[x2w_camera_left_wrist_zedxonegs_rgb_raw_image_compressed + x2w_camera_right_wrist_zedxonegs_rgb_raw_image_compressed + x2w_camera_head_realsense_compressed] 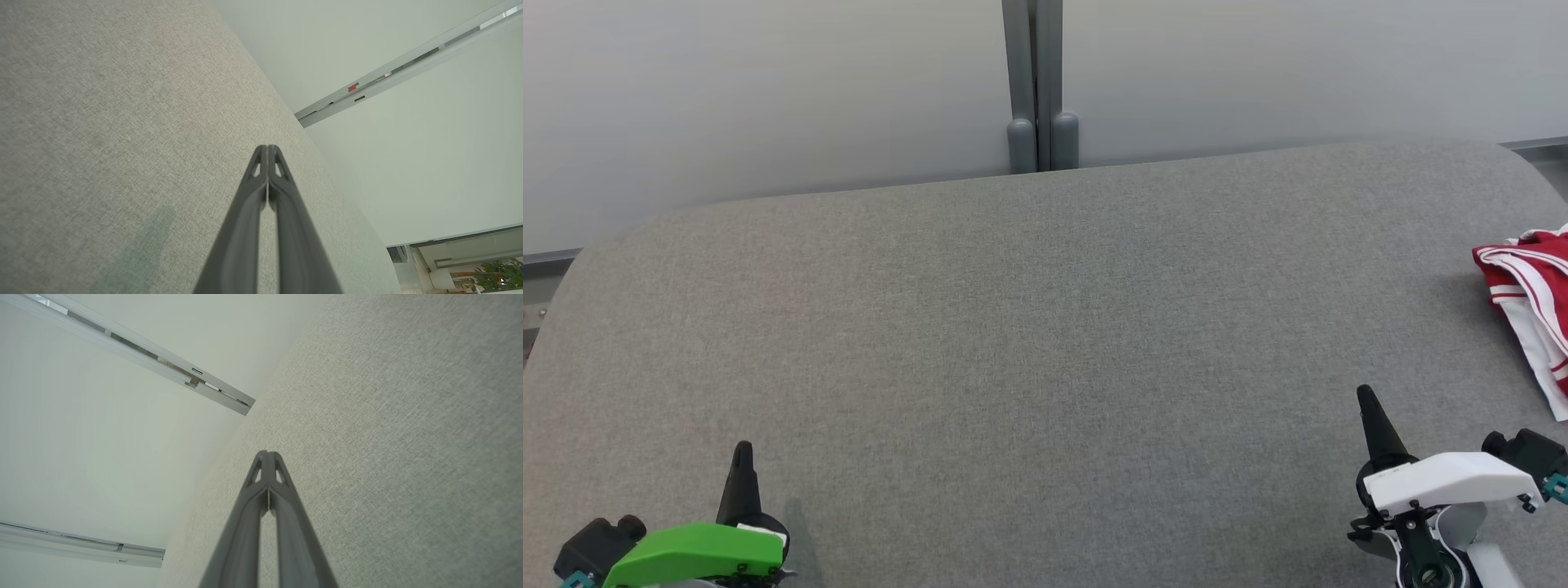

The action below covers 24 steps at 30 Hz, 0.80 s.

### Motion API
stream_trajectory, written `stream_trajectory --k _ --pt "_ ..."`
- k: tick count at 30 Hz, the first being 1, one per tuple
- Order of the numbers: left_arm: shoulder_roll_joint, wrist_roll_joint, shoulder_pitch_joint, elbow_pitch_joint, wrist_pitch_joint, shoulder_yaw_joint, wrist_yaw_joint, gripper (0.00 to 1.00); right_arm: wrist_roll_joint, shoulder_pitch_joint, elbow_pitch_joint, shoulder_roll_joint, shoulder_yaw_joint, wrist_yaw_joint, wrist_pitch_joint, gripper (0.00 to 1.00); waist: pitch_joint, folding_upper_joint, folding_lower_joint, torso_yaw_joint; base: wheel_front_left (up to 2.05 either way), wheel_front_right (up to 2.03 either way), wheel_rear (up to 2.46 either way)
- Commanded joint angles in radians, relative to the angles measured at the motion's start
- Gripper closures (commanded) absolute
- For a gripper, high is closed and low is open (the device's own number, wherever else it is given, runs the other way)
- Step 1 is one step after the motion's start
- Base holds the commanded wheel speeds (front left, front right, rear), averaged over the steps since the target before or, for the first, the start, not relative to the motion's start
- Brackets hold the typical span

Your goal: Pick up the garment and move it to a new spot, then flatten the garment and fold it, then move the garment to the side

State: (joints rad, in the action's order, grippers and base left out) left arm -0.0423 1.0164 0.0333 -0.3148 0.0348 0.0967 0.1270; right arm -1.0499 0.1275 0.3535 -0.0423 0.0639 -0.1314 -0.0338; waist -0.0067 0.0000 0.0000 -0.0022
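Observation:
The garment (1531,294), red with white stripes and a white part, lies bunched at the far right edge of the grey fabric table (1045,351), partly cut off by the head view's border. My left gripper (743,454) rests at the lower left, shut, far from the garment. At the lower right, my right gripper (1365,398) is shut too, a little below and left of the garment, not touching it. In the left wrist view my left gripper (267,149) has its tips pressed together with nothing between them. The right wrist view shows my right gripper (267,454) likewise shut and empty.
A pale wall runs behind the table, with a grey post (1037,82) standing at the middle of the far edge. The table's corners are rounded.

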Motion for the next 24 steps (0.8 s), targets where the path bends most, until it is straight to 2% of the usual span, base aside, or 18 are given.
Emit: stream_trajectory --k 1,24 --pt "-0.008 0.033 0.030 0.015 -0.008 0.005 0.003 1.00 -0.030 -0.001 -0.018 -0.007 0.006 0.001 0.008 1.00 0.000 0.0000 0.0000 0.000 0.00 0.00 0.00" --pt "-0.010 0.267 0.054 0.039 -0.067 0.011 0.004 1.00 -0.252 -0.010 -0.058 -0.008 0.025 0.001 0.068 1.00 0.004 0.0000 0.0000 0.001 0.00 0.00 0.00"
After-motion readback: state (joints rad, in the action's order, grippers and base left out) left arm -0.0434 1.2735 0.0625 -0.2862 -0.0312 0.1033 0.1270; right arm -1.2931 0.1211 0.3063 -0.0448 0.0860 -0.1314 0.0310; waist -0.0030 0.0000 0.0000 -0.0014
